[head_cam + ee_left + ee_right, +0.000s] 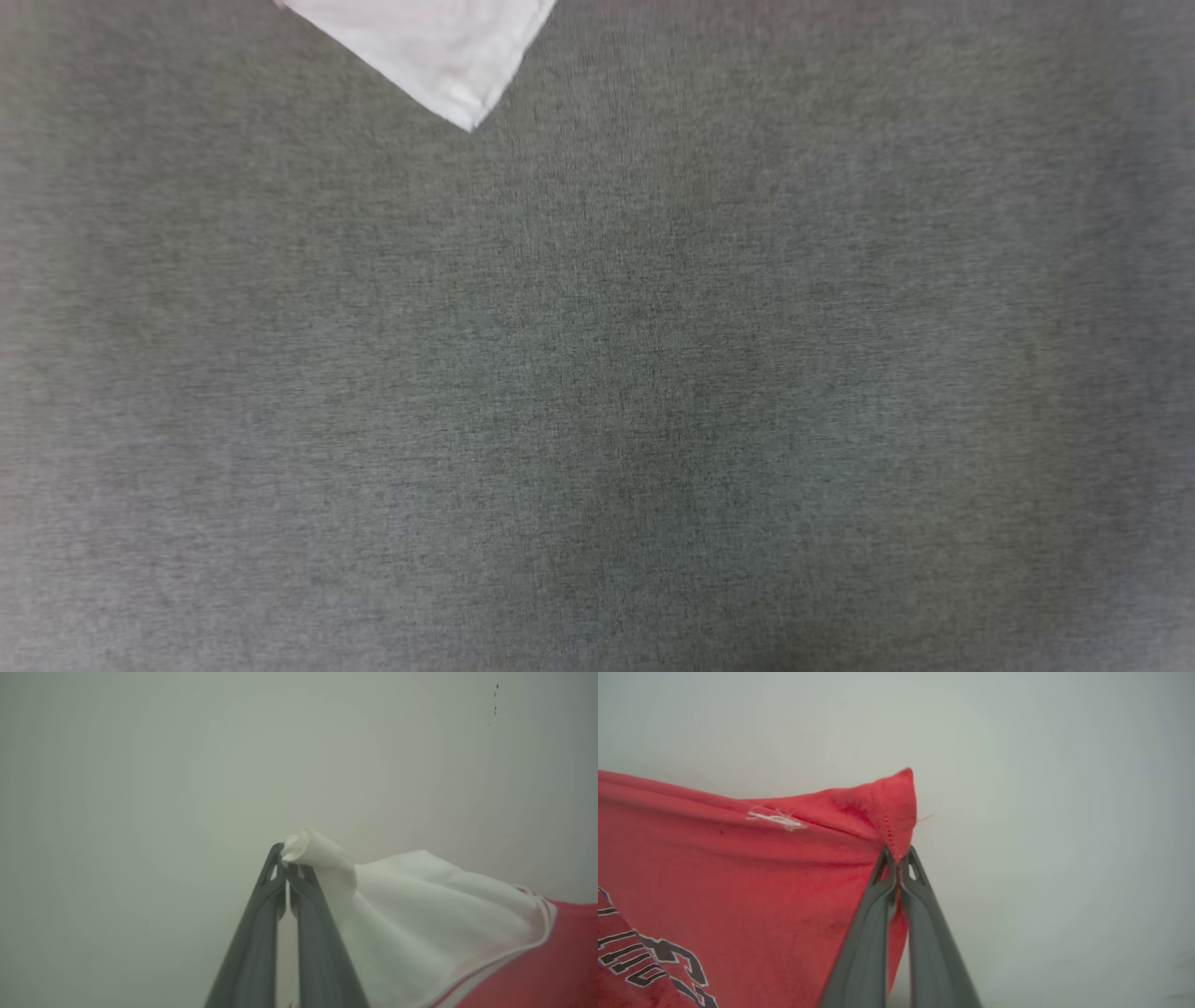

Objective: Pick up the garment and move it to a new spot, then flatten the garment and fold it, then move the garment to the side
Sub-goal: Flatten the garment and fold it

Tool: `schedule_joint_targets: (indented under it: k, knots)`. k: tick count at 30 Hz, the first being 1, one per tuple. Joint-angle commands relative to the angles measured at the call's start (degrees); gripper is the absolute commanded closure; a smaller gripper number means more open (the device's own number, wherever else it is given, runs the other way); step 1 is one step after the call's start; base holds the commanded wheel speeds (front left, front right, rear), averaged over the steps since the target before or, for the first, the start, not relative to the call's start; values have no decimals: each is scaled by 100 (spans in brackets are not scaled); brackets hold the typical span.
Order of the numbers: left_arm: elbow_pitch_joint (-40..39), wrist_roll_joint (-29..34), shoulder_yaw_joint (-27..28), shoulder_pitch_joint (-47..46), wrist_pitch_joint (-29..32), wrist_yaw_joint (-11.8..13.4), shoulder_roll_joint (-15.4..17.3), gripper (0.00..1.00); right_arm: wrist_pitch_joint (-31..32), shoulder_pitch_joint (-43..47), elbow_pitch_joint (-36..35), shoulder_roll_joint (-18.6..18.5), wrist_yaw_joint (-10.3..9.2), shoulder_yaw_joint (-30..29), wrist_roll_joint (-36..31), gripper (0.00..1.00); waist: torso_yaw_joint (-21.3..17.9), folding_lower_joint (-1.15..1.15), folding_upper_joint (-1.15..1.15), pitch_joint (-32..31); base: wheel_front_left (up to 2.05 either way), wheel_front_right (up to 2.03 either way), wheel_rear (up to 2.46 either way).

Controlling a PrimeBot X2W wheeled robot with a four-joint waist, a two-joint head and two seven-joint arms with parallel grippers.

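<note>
The left gripper point(286, 868) has its fingers pressed together on a bunched tip of the white sleeve point(420, 914) of the red jersey T-shirt point(565, 961), which stretches away to the right of the left wrist view. In the head view, a white corner of the shirt dips in at the top edge over a grey woven surface point(597, 373). The right gripper point(898, 858) pinches a stitched red hem corner point(896, 802), with the black white-outlined print point(649, 956) at the lower left of the right wrist view.
</note>
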Motion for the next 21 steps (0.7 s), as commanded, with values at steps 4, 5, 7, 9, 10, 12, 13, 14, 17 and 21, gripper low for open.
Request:
schedule_joint_targets:
  k: [4, 5, 7, 9, 10, 12, 13, 14, 17, 21]
  knots:
    - [253, -38, -32, -146, -59, -67, -5, 100, -165, -227, 208, 91, -10, 135, 20, 100, 4, -1, 0, 395, 0, 0, 0]
    - [314, -43, -43, -153, -69, -83, -13, 100, -200, -252, 270, 106, -9, 174, 40, 100, 8, -1, 0, 434, 0, 0, 0]
    - [457, -67, -79, -156, -72, -98, -37, 100, -239, -288, 411, 141, -9, 269, 76, 100, 19, -1, 0, 507, 0, 0, 0]
    - [610, -86, -120, -137, -76, -135, -71, 100, -281, -328, 575, 177, -9, 380, 107, 100, 34, -1, 0, 557, 0, 0, 0]
    - [690, -94, -143, -119, -80, -139, -86, 100, -291, -347, 657, 195, -9, 434, 137, 100, 40, -1, 0, 578, 0, 0, 0]
    - [849, -139, -187, -74, -87, -157, -132, 100, -317, -355, 840, 228, -9, 571, 207, 100, 53, -1, 0, 610, 0, 0, 0]
    - [929, -163, -204, -42, -91, -169, -163, 100, -313, -339, 946, 238, -9, 636, 244, 100, 62, -1, 0, 618, 0, 0, 0]
    - [1008, -187, -227, -1, -94, -176, -184, 100, -329, -320, 1040, 247, -8, 687, 286, 100, 71, -1, 0, 617, 0, 0, 0]
    - [1234, -283, -292, 161, -101, -185, -263, 100, -379, -184, 1313, 275, -8, 871, 445, 100, 101, -1, 0, 556, 0, 0, 0]
    - [1411, -486, -412, 569, -110, -193, -455, 100, -404, 160, 1665, 228, -8, 1134, 659, 100, 170, -1, 0, 320, 0, 0, 0]
